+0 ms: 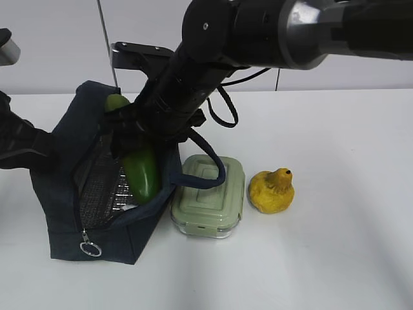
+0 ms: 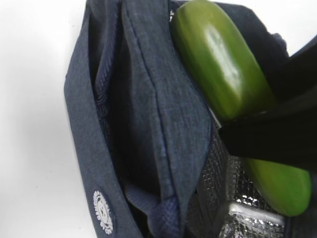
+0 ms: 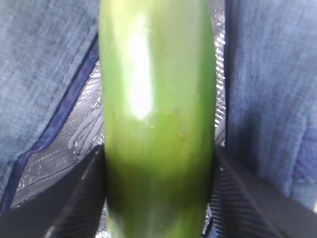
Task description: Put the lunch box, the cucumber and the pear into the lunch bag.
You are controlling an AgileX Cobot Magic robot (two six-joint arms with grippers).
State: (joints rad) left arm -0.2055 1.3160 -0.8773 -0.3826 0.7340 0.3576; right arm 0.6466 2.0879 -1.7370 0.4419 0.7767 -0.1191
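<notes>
With the cucumber point(image 3: 157, 124) between the pads of my right claw point(image 3: 157, 198), which I can't tell are gripping, it lies in the lunch bag point(image 1: 58, 194) mouth; the lunch box point(image 1: 208, 197) and pear point(image 1: 271, 191) wait outside on the table, beside my claw.

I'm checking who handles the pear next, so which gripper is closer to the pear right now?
Right. The right gripper is over the bag's opening around the cucumber, nearer the pear. The left gripper is at the bag's far left side.
</notes>
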